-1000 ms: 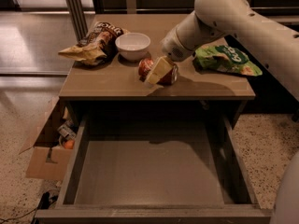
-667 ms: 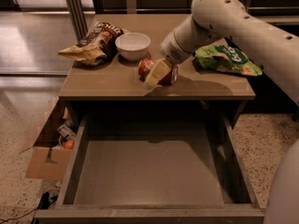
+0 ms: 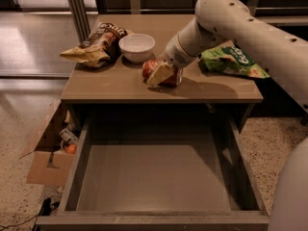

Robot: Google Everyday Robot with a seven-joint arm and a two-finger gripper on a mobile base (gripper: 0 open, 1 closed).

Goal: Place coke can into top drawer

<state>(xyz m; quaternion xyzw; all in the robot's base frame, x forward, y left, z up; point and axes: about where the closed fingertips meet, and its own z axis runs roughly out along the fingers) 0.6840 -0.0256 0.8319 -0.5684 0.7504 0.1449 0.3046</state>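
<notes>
Nearest, below the jaws and forward of them: top drawer [image 3: 154,177], pulled fully out of the cabinet, flat grey-brown bottom showing between thick side walls.

Down on the floor, low and well off to the view's left of the jaws: cardboard box [image 3: 43,162], flaps open, small odds and ends inside, 1 of them orange.

Up on the cabinet top [image 3: 110,83], past the drawer: gripper [image 3: 162,73], lowered to the surface at the end of the pale arm [image 3: 240,23], which reaches in from the view's right. Right at the jaws: coke can [image 3: 148,69], red, lying on the wood near the front edge of the top, red showing on both sides of the gripper. Clamped on the can or merely set around it: cannot tell. Not in the drawer yet.

Just beyond the jaws, slightly to the view's left: white bowl [image 3: 137,47], upright, close to the can.

Farther left of the jaws, beside the bowl: brown-yellow chip bag [image 3: 96,44], lying crumpled.

To the view's right of the jaws, partly under the arm: green chip bag [image 3: 231,61], lying flat.
</notes>
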